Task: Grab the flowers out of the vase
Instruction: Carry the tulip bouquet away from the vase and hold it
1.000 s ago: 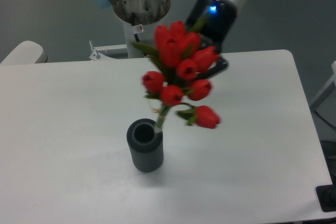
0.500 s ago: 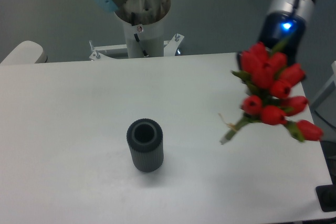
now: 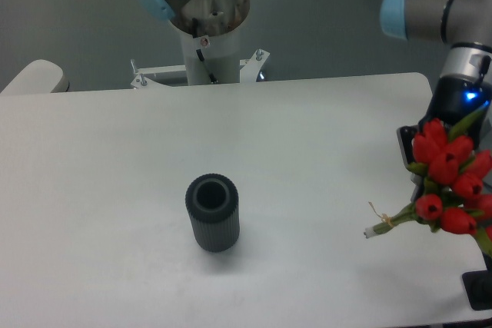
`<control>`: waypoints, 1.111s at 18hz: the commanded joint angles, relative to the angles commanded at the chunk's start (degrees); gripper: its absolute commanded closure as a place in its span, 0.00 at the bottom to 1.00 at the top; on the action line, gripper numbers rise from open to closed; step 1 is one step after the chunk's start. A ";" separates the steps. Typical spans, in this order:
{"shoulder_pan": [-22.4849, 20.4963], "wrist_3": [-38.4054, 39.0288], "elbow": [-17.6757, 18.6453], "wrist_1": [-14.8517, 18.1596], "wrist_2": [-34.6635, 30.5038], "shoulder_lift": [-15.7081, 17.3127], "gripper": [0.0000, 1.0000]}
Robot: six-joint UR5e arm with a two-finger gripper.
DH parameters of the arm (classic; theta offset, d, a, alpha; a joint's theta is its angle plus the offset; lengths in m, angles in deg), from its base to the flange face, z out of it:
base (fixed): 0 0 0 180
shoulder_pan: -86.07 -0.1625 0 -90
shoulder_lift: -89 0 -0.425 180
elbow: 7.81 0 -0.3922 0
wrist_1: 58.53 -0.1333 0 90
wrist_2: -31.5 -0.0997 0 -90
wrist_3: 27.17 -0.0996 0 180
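Note:
The dark grey ribbed vase (image 3: 212, 213) stands upright and empty, left of the table's middle. The flowers (image 3: 450, 182), a bunch of red tulip buds with green leaves, hang at the table's right edge, tilted. Their bound stem end (image 3: 374, 230) points down-left, well above the tabletop and far to the right of the vase. My gripper (image 3: 419, 157) is shut on the bunch from behind. Its fingers are mostly hidden by the blooms, and only a dark part shows at the bunch's upper left.
The arm's base column (image 3: 207, 32) stands behind the table's far edge. A beige rounded object (image 3: 32, 78) sits off the left corner. A black item (image 3: 478, 291) lies at the lower right, below the table's right edge (image 3: 450, 132).
The bunch has left the vase and travelled right across the table with the gripper, then sunk lower at the right edge. The vase has stayed put.

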 joint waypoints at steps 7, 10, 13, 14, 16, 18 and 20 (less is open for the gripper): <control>-0.09 0.53 -1.15 0.09 0.00 -0.36 0.76; -0.70 -0.17 -1.23 0.09 0.00 -0.53 0.76; -1.32 -0.09 -1.14 0.09 0.00 -0.44 0.76; -1.23 -0.09 -1.14 0.09 0.00 -0.44 0.76; -1.06 -0.09 -1.23 0.09 0.00 -0.36 0.76; -1.06 -0.18 -1.14 0.09 0.00 -0.36 0.76; -0.88 -0.09 -1.14 0.09 0.00 -0.27 0.76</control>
